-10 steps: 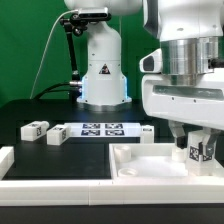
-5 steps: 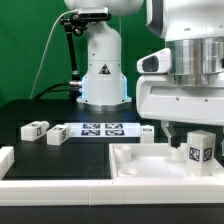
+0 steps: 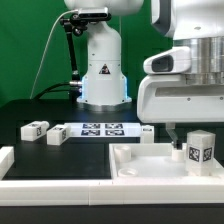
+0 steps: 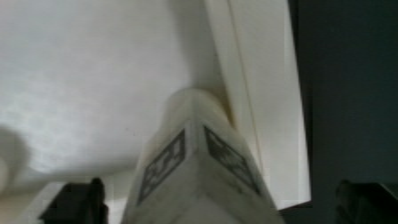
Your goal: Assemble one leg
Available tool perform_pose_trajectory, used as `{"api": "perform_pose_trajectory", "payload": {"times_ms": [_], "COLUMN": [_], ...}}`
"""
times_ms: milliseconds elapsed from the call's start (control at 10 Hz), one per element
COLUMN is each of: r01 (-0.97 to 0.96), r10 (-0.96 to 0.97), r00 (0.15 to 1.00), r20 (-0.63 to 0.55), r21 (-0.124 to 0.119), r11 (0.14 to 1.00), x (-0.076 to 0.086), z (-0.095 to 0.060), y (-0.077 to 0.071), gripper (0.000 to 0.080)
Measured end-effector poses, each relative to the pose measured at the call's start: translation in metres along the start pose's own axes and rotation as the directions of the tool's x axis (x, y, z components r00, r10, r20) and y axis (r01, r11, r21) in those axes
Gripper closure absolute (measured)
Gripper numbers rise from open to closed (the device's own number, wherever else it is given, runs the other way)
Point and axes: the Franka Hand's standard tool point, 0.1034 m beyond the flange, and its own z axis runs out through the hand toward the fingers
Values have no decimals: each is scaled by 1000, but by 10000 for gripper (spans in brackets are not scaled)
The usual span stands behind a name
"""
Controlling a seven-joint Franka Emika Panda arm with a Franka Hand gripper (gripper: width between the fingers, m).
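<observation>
A white leg [image 3: 200, 150] with a black-and-white tag stands upright in the large white tray-shaped part [image 3: 140, 166], near its corner at the exterior view's right. My gripper [image 3: 193, 127] hovers just above it. In the wrist view the leg [image 4: 199, 160] rises between my two dark fingertips [image 4: 75, 202], which stand wide apart and clear of it. The gripper [image 4: 217, 205] is open and holds nothing. Three more legs [image 3: 36, 128], [image 3: 57, 135], [image 3: 147, 131] lie on the black table behind the tray part.
The marker board [image 3: 100, 129] lies flat between the loose legs. The robot base [image 3: 104, 70] stands behind it. A white raised edge [image 3: 6, 160] sits at the exterior view's lower left.
My gripper has opened wider and shifted slightly. The leg stays standing in the tray part, now more exposed between the fingers.
</observation>
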Motion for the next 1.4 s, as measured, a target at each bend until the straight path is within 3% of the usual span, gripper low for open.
{"api": "perform_pose_trajectory", "payload": {"times_ms": [300, 500, 600, 700, 800, 900, 1000, 1400], "r01": [324, 481, 462, 462, 450, 434, 434, 61], "r10": [-324, -480, -461, -461, -449, -433, -433, -61], "r00": [946, 877, 887, 887, 893, 901, 901, 998], "r20": [19, 31, 30, 30, 29, 28, 29, -4], "r21": [-57, -63, -63, -63, -63, -64, -64, -35], "r11": [944, 874, 885, 885, 891, 899, 899, 998], "x": [4, 4, 4, 4, 4, 4, 4, 5], "z": [-3, -3, -3, -3, -3, -3, -3, -2], "y": [0, 4, 4, 4, 4, 4, 4, 6], "gripper": [151, 151, 151, 277, 277, 416, 508, 508]}}
